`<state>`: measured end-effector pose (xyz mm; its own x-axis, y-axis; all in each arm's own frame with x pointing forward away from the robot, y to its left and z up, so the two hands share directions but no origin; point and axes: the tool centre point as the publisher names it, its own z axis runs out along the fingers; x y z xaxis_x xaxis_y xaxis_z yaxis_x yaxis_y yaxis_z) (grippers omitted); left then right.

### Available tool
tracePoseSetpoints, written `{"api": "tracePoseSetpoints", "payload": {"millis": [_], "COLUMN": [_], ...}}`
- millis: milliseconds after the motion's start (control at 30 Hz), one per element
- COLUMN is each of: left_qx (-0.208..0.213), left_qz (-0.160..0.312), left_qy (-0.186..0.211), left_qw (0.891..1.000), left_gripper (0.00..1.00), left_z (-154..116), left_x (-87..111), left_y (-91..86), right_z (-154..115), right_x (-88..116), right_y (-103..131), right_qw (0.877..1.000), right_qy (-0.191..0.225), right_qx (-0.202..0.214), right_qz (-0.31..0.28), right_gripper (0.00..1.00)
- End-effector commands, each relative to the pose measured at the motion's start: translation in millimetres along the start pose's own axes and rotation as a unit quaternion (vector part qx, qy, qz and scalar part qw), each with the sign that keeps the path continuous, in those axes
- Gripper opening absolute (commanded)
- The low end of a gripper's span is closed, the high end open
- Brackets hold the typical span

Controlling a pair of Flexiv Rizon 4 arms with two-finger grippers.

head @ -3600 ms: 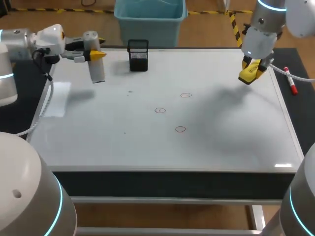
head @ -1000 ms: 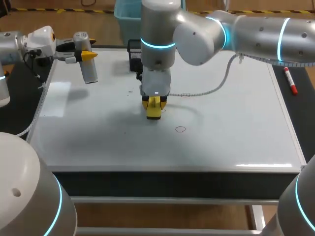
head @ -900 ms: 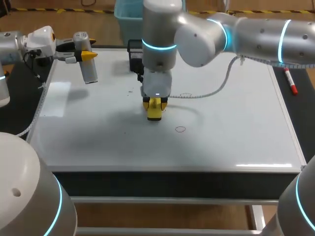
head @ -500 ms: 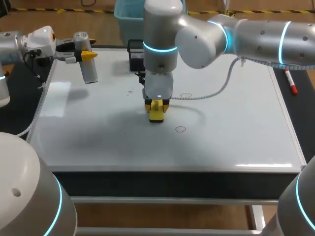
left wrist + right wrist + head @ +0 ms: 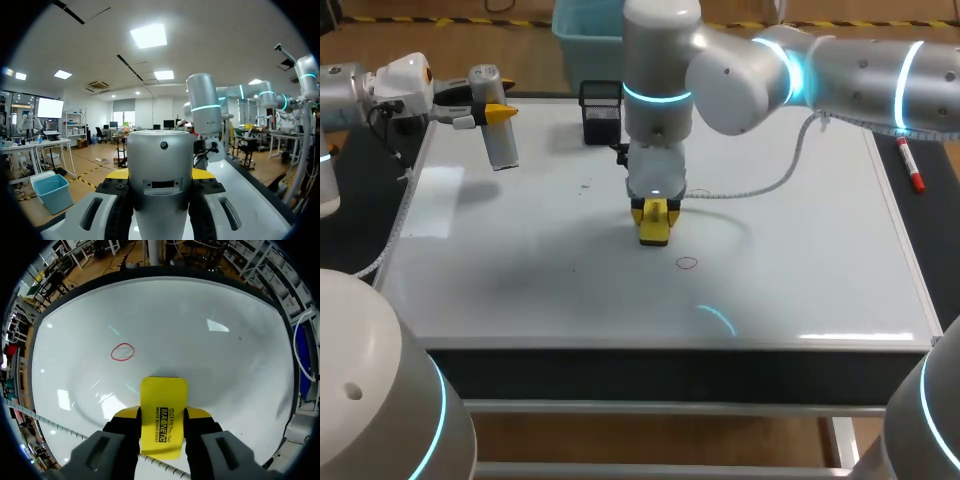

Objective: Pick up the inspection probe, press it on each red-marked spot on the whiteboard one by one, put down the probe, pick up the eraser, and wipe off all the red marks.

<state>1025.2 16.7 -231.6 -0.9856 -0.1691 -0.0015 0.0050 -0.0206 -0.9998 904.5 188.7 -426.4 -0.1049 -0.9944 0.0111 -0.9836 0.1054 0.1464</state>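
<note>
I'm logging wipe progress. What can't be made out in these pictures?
- Part of the board under the eraser: hidden in the head and right wrist views by the eraser and right gripper; any mark there cannot be seen.
- Eraser's contact with the board: its underside faces away in both views.
- Marks in the left wrist view: the probe in the left gripper blocks most of the board.

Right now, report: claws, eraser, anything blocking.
Left claw shut on grey cylindrical probe, raised over whiteboard corner. Right claw shut on yellow block eraser, mid-board. Red circle mark just ahead, unwiped. Nothing between.
</note>
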Motion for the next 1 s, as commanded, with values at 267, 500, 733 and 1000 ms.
{"api": "tracePoseSetpoints", "payload": {"millis": [267, 500, 733, 1000], "left_qx": [-0.002, -0.002, -0.002, -0.002], "left_qz": [0.000, 0.000, 0.000, 0.000], "left_qy": [-0.001, -0.001, -0.001, -0.001], "left_qw": [1.000, 1.000, 1.000, 1.000], "left_gripper": [0.00, 0.00, 0.00, 0.00], "left_z": [0, 0, 0, 0], "left_x": [0.6, 0.6, 0.6, 0.6], "left_y": [-2.0, -2.0, -2.0, -2.0], "right_z": [-8, -37, -55, -62], "right_x": [31, 36, 47, 80], "right_y": [-2, -6, -19, -52], "right_qw": [1.000, 0.999, 0.999, 0.997], "right_qy": [-0.004, -0.019, -0.011, -0.025], "right_qx": [0.011, -0.009, 0.014, 0.021], "right_qz": [0.021, 0.030, 0.028, 0.067], "right_gripper": [0.00, 0.00, 0.00, 0.00]}}
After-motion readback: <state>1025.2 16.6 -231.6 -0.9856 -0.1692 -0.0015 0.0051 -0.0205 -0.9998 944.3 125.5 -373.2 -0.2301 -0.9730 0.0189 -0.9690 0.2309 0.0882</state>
